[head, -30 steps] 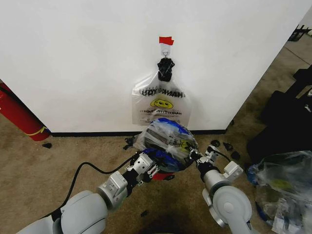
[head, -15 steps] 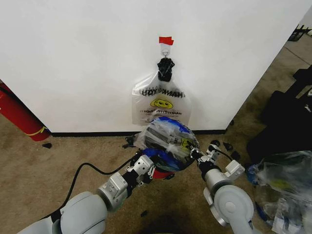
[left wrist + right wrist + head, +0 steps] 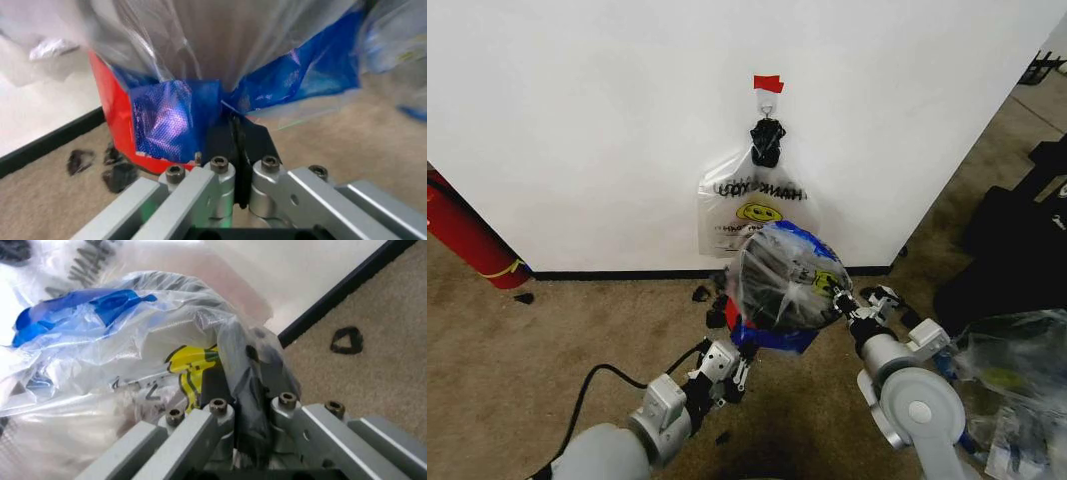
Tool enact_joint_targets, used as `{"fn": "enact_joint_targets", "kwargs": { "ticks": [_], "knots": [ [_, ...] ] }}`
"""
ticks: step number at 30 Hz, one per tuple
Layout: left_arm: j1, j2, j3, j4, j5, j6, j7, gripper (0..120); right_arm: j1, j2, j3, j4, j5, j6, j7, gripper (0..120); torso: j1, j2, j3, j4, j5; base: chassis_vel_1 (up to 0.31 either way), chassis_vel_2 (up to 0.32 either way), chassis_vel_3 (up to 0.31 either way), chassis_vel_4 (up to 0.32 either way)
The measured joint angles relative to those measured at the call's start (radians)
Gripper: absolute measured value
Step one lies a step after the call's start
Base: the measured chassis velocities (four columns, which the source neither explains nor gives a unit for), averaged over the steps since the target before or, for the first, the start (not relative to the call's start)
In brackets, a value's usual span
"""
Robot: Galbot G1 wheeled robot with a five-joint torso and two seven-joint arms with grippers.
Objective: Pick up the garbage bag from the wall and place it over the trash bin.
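I have the garbage bag (image 3: 785, 278) stretched between my two claws, low in front of the wall (image 3: 607, 120). My left claw (image 3: 730, 362) is pinched shut on the bag's lower blue edge; in the left wrist view the black fingers (image 3: 233, 142) meet on the blue plastic (image 3: 175, 117). My right claw (image 3: 855, 310) is clamped on the bag's side by the yellow smiley print, and in the right wrist view its fingers (image 3: 257, 375) close on a bunched fold of the clear plastic (image 3: 133, 340).

The bag covers the trash bin, whose red base (image 3: 110, 110) shows behind the blue plastic in the left wrist view; I cannot tell how far down the bag sits on it.

Right behind the bag, a whitish smiley bag with black lettering (image 3: 757, 212) hangs from a hook (image 3: 767, 103) under a strip of red tape (image 3: 767, 82). Black scraps (image 3: 702, 293) lie on the carpet (image 3: 547, 340) by the baseboard (image 3: 617, 273). A red cylinder (image 3: 462, 232) leans against the wall far to my left. A pile of clear bags (image 3: 1012, 385) sits on the floor to my right, close to my right arm.
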Motion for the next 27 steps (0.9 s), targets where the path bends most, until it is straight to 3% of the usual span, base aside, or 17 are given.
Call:
{"fn": "enact_joint_targets", "kwargs": {
  "ticks": [3,9,15,17,22,27],
  "knots": [
    [-0.019,-0.037,0.018,0.076,0.070,-0.004,-0.008,0,-0.008,0.002,-0.009,0.006,0.000,-0.007,0.000,1,0.000,0.000,0.000,-0.0002,-0.0002,0.000,0.000,0.000,0.000],
    [0.010,-0.022,0.011,0.045,0.085,-0.010,-0.001,1,-0.009,-0.004,-0.014,-0.012,-0.011,-0.007,-0.008,1,0.000,0.000,0.000,0.0000,0.0001,0.000,0.000,0.000,0.000],
    [0.105,0.025,-0.062,-0.046,0.102,-0.012,0.051,26,-0.001,-0.010,-0.022,-0.055,-0.040,-0.004,-0.021,1,0.000,0.000,0.000,0.0003,0.0001,0.000,0.000,0.000,0.000],
    [0.116,0.031,-0.070,-0.056,0.104,-0.012,0.056,27,-0.001,-0.012,-0.022,-0.060,-0.043,-0.004,-0.023,1,0.000,0.000,0.000,0.0003,0.0000,0.000,0.000,0.000,0.000],
    [0.164,0.102,-0.110,-0.150,0.107,-0.005,0.091,52,-0.011,-0.025,-0.008,-0.081,-0.063,0.007,-0.035,1,0.000,0.000,0.000,-0.0004,-0.0004,0.000,0.000,0.000,0.000],
    [0.198,0.122,-0.154,-0.165,0.118,-0.002,0.112,69,0.009,-0.031,-0.005,-0.105,-0.063,0.012,-0.038,1,0.000,0.000,0.000,0.0003,-0.0004,0.000,0.000,0.000,0.000]
  ]
}}
